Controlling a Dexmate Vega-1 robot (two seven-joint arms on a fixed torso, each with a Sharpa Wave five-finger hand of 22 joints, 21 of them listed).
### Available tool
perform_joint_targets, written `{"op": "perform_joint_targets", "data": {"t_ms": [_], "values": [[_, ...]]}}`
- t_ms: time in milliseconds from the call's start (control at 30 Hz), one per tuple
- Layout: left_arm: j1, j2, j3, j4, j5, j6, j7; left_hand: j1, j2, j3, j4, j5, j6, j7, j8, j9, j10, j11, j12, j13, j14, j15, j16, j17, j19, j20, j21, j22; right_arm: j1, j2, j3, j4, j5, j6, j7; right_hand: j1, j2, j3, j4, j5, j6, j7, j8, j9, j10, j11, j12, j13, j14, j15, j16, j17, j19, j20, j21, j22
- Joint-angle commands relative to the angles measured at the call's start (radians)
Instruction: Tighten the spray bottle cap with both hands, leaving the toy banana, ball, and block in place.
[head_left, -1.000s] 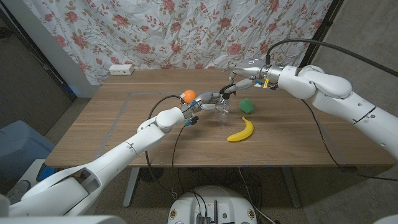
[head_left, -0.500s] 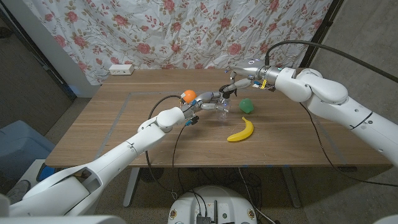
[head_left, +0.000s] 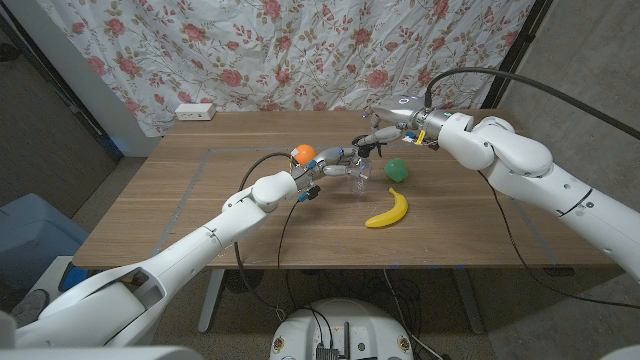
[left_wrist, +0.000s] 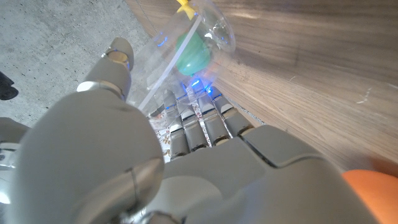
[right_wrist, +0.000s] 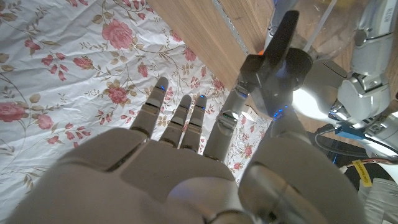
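The right robot hand (head_left: 376, 137) has drawn its forearm further in over the worktop (head_left: 200, 210) since a second ago, fingers still pinching the dark spray cap (right_wrist: 278, 43) from above. The left robot hand (head_left: 330, 163) stays wrapped round the clear plastic spray bottle (head_left: 358, 171), which stands upright near the worktop's middle. Beside them, the orange ball (head_left: 302, 154) sits touching the left wrist, the rounded green block (head_left: 397, 169) just right of the bottle, and the curved yellow toy banana (head_left: 388, 210) nearer the front. Bare wood grain spreads widely to the left and front edges. A floral cloth (head_left: 300, 50) hangs behind.
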Motion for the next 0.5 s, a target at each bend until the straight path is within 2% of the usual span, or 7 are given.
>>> {"op": "perform_joint_targets", "data": {"t_ms": [33,267,500], "values": [[-0.006,-0.006,0.002,0.013,-0.005,-0.005,-0.006,-0.202,0.218,0.095,0.09,0.003,0.133,0.043,0.086,0.004,0.009,0.0,0.005,0.006,0.007,-0.064,0.007,0.002,0.006,-0.006,0.001,0.005,-0.028,0.022,-0.018,-0.042,-0.075,-0.115,-0.009,0.009,0.001,0.003,-0.009,0.001,0.029,0.003,0.016,0.005,0.032,-0.003,0.008,0.0,0.026,-0.015,0.014,0.002,0.018,-0.004,0.005,0.002],[-0.008,-0.006,0.002,0.015,-0.003,-0.006,-0.005,-0.203,0.219,0.096,0.09,0.003,0.131,0.043,0.084,0.004,0.014,0.002,0.006,0.006,0.007,-0.063,0.008,0.002,0.008,-0.004,0.001,0.005,-0.04,0.03,-0.028,-0.056,-0.107,-0.154,-0.009,0.013,0.0,0.003,-0.014,0.001,0.053,0.008,0.029,0.008,0.046,-0.005,0.007,-0.001,0.044,-0.019,0.021,0.001,0.028,-0.016,0.006,0.002],[-0.007,-0.008,0.003,0.016,-0.006,-0.004,-0.005,-0.203,0.22,0.098,0.09,0.003,0.132,0.044,0.083,0.004,0.013,0.004,0.005,0.005,0.008,-0.064,0.008,0.002,0.008,-0.003,0.001,0.005,-0.052,0.05,-0.037,-0.075,-0.138,-0.213,0.013,0.02,-0.006,0.004,-0.02,0.001,0.083,0.015,0.046,0.012,0.064,-0.006,0.006,-0.002,0.063,-0.023,0.026,-0.001,0.034,-0.017,0.005,0.002]]}}
